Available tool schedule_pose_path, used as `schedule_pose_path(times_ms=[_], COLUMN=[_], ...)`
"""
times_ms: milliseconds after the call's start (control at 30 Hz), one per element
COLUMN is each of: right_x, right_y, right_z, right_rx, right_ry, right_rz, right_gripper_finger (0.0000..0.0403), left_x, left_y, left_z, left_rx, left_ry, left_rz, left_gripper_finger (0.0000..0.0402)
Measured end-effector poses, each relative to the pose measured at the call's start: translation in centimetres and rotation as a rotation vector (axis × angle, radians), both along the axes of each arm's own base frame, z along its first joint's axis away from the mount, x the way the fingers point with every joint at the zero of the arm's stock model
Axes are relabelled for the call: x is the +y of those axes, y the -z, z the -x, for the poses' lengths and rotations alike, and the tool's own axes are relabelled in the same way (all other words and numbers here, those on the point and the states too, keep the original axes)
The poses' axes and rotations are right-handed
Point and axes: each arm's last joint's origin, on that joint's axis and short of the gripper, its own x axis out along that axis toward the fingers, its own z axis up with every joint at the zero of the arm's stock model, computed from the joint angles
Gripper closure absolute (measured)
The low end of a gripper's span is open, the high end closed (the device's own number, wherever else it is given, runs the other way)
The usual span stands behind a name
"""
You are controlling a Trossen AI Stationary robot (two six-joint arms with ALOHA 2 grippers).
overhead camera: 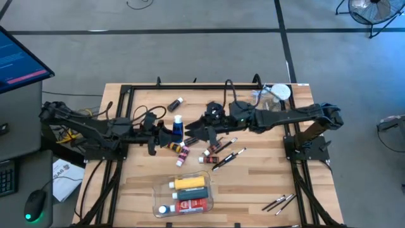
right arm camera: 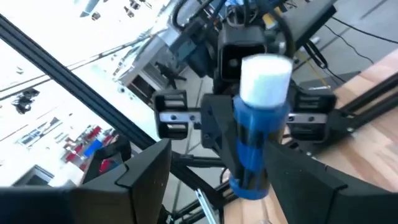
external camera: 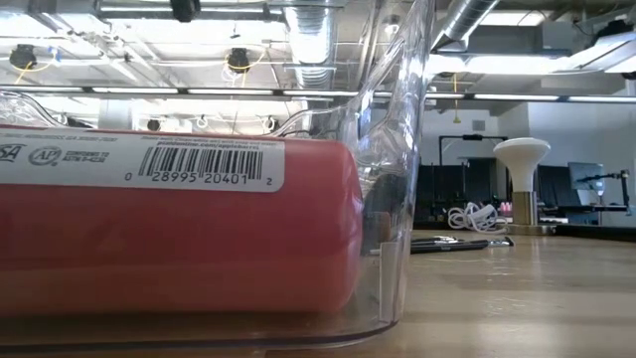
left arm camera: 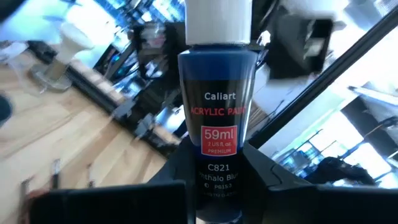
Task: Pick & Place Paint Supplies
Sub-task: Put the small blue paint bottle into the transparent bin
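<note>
My left gripper [overhead camera: 169, 132] clamps the blue paint tube [overhead camera: 178, 126] above the wooden table [overhead camera: 253, 183], my right gripper [overhead camera: 193, 133] open just beside it, grey floor [overhead camera: 190, 50] beyond.

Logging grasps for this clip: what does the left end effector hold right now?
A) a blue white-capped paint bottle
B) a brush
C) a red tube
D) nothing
A: the left end effector is shut on the blue paint bottle, whose white cap points up.

Two black, angular arms on dark frame stands, black cables looping off both. Behind the left gripper [right arm camera: 249, 124] fingers, a boxy black wrist block with silver-grey side brackets.
</note>
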Motion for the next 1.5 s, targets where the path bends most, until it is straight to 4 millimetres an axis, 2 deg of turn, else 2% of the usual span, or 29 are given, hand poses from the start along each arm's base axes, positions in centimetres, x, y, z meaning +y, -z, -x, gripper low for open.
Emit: schedule_pose_path(times_ms=[67, 233, 800, 1100, 1500], right_x=[0.5, 1.3, 0.6, 0.5, 0.5], right_y=[0.5, 0.2, 1.0, 0.6, 0.4], right_z=[-0.8, -1.2, -1.3, -1.3, -1.3], right_rx=[0.003, -0.019, 0.043, 0.009, -0.009], right_ry=[0.019, 0.081, 0.274, 0.270, 0.262], right_rz=[0.001, 0.027, 0.099, 0.086, 0.080], right_gripper_finger=[0.0154, 0.0154, 0.0154, 0.0154, 0.0154], left_x=[0.0, -0.1, -0.1, -0.1, 0.9], left_y=[0.0, -0.3, -0.4, -0.5, -0.4], left_z=[0.0, 0.1, 0.1, 0.1, -0.2], left_rx=[0.001, -0.023, -0.037, -0.043, -0.040], left_ry=[-0.003, 0.002, 0.014, 0.012, -0.029], left_rz=[0.001, 0.008, 0.012, 0.014, 0.011], left_gripper_finger=[0.0361, 0.0362, 0.0362, 0.0362, 0.0362])
